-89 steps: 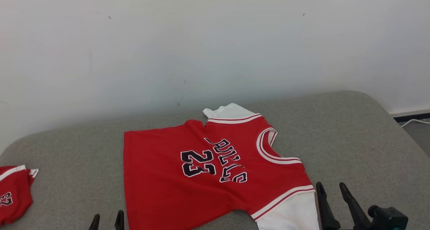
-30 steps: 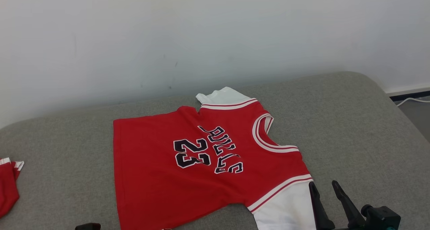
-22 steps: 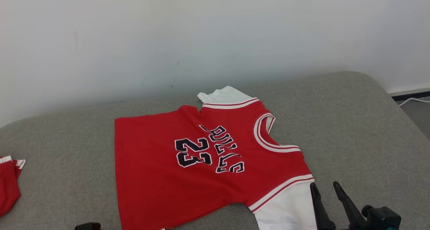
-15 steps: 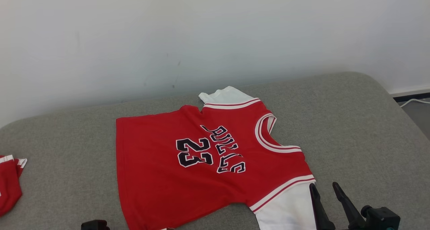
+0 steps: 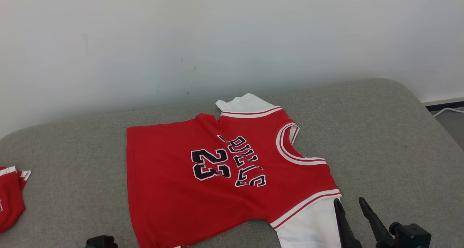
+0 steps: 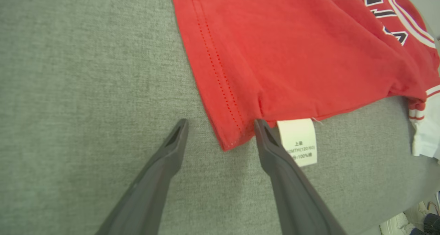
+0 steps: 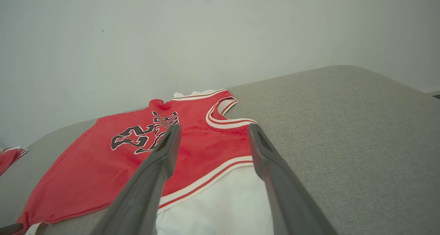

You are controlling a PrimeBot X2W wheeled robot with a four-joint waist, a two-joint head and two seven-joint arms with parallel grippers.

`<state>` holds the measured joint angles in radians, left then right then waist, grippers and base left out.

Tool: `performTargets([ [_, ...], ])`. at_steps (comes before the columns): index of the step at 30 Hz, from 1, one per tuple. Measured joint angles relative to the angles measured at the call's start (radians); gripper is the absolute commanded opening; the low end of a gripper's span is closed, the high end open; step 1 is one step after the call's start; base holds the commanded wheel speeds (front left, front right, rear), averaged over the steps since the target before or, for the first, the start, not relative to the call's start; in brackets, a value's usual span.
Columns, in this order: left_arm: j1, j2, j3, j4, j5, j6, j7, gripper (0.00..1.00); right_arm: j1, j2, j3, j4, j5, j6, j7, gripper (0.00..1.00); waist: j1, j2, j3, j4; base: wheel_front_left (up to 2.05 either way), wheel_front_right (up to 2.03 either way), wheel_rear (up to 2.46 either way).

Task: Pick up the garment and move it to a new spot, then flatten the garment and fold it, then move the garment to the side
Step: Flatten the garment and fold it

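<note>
Grey cushion (image 5: 380, 139) | red jersey (image 5: 174, 197) spread flat | white sleeves

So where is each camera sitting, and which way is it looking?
Head view: on the robot's head, facing forward and down at the jersey on the grey pad; right gripper lower right.
Left wrist view: on the left wrist, looking down past the open left gripper at the jersey's hem and label.
Right wrist view: on the right wrist, looking low across the jersey to the wall, between its open fingers.
Shared: head and right wrist views both show the 23.
</note>
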<state>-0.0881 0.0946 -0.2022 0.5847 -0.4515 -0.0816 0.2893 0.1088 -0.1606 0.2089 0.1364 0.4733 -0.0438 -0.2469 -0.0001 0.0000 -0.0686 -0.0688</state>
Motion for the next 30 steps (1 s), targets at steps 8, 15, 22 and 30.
performTargets([
  [8,0.002,-0.002,-0.024,-0.010,-0.008,-0.015,0.027,0.36,0.000,0.001,0.002,0.004,0.000,0.003,0.000,1.00,0.0000,0.0000,0.001,0.001,0.00,0.00,0.00],
  [15,0.002,-0.007,-0.037,-0.015,-0.015,-0.017,0.037,0.00,-0.001,0.001,0.002,0.012,-0.002,0.009,0.000,1.00,0.0000,0.0000,0.000,-0.002,0.00,0.00,0.00],
  [22,0.003,-0.007,-0.037,-0.022,-0.014,-0.017,0.037,0.00,0.008,-0.007,0.027,0.075,-0.005,0.009,0.051,1.00,0.0000,0.0001,-0.004,-0.003,0.00,0.00,0.00],
  [30,0.003,-0.007,-0.044,-0.032,-0.010,-0.015,0.045,0.00,0.046,-0.015,0.031,0.174,-0.004,-0.019,0.156,1.00,0.0001,-0.0001,0.002,0.013,0.00,0.00,0.00],
])
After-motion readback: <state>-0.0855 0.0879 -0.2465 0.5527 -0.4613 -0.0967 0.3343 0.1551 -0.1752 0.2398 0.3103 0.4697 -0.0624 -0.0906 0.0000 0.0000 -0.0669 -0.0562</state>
